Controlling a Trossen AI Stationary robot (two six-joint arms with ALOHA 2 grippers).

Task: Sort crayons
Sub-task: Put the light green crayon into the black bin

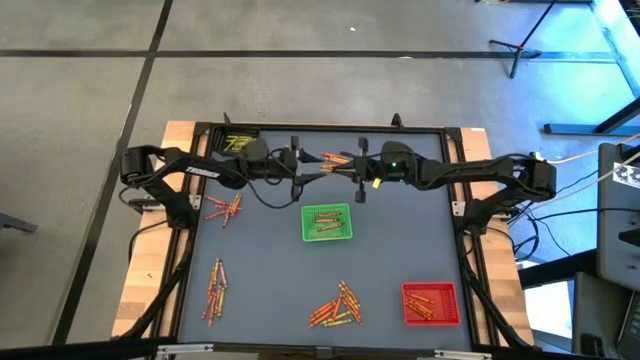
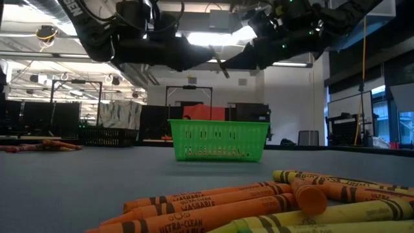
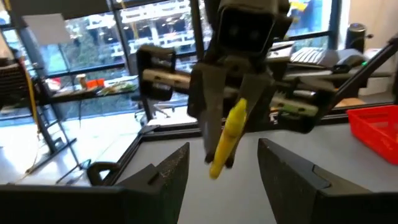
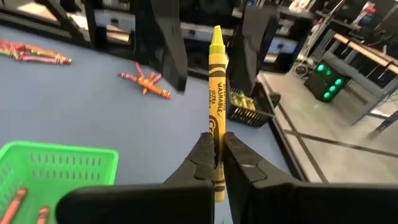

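Crayon [image 4: 216, 93] between end effectors [image 1: 326, 170] — tray [image 1: 327, 223] below, mid-table

Robotics lab, framed test table [image 1: 190, 290], tripod [image 1: 525, 45], concrete floor [image 1: 80, 100]

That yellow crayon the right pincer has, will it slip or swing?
The yellow crayon looks stiff and light, so it probably won't sag. The right pincer grips it near one end, so a nudge might pivot it. Its paper wrapper likely helps grip.

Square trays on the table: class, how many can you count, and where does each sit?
3. A green tray sits mid-table, a red tray in the near right corner, and a dark tray in the far left corner. None appears hidden.
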